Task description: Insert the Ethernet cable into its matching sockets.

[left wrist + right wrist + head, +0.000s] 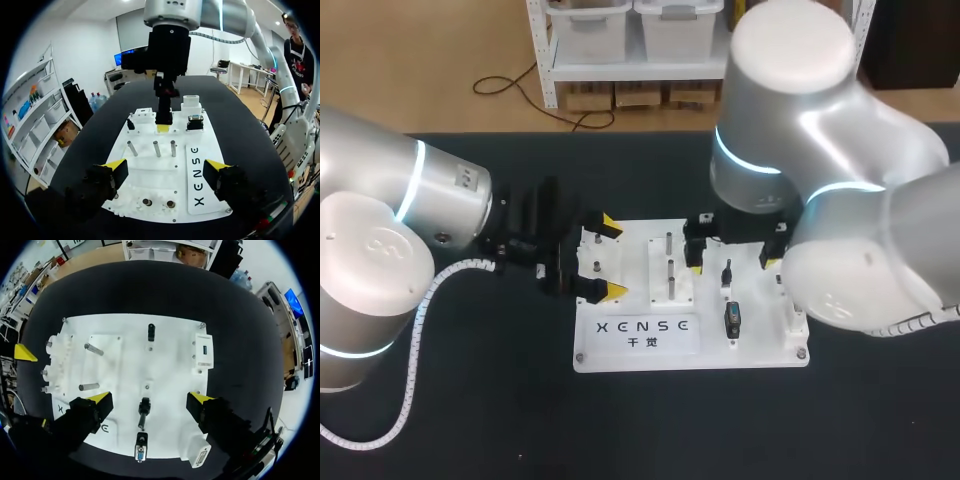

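A white board (pixel 650 345) lies mid-table. On its right part stand a small black plug (pixel 727 272) and, nearer the front, a black connector (pixel 732 318). My right gripper (pixel 732 265) hangs open above them. In the right wrist view the black plug (pixel 144 407) lies between the open gripper's (pixel 150 399) fingers, untouched, with the connector (pixel 140 452) just behind it and a white socket block (pixel 203 350) ahead to one side. My left gripper (pixel 613 258) is open over the board's left edge and holds nothing (pixel 165 165). No loose cable lies on the table.
Metal pegs (pixel 669 255) stand upright in the board's middle, also ahead of the left gripper (pixel 156 148). Small pegs (pixel 146 202) sit between its fingers. A second white socket block (pixel 200 455) sits at the board's corner. Dark table (pixel 860 420) surrounds the board.
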`<act>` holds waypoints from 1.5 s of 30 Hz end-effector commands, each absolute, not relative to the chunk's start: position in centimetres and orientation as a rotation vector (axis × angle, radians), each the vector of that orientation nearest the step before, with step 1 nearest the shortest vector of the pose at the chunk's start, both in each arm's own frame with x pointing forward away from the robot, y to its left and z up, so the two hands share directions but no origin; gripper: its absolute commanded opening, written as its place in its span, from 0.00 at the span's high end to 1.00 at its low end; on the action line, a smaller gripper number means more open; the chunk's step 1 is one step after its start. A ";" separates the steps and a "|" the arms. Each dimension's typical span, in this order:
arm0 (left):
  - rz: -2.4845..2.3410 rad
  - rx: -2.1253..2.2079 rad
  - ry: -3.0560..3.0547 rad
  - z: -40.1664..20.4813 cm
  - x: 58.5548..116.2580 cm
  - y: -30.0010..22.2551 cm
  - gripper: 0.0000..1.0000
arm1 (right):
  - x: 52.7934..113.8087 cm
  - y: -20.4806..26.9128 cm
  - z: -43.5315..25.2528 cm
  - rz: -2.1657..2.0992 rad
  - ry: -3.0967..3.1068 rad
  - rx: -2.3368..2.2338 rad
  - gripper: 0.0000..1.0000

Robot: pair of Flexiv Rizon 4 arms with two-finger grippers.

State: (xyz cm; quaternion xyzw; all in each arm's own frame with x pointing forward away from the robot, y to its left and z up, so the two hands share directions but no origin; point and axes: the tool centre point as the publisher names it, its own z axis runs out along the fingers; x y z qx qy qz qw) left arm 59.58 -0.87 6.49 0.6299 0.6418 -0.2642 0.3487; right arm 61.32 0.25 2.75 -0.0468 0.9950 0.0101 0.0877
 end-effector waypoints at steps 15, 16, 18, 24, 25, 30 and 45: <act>-0.681 1.635 1.669 6.5 59.6 -1.0 0.00 | 60.6 0.8 2.0 0.019 2.975 -0.154 0.62; -0.681 1.635 1.669 6.5 59.6 -1.0 0.00 | 60.6 0.8 1.9 0.022 2.976 -0.152 0.67; -0.681 1.635 1.669 6.5 59.6 -1.0 0.00 | 60.6 0.8 1.9 0.023 2.977 -0.152 0.74; -0.681 1.635 1.669 6.5 59.6 -1.0 0.00 | 60.5 0.8 1.7 0.029 2.977 -0.160 0.95; -0.681 1.635 1.669 6.5 59.6 -1.0 0.00 | 60.5 0.7 1.7 0.029 2.976 -0.162 1.00; -0.681 1.635 1.669 6.5 59.6 -1.0 0.00 | 60.6 0.8 1.9 0.028 2.973 -0.171 1.00; -0.681 1.635 1.669 6.5 59.6 -1.0 0.00 | 61.0 -0.6 5.1 0.047 2.954 -0.156 1.00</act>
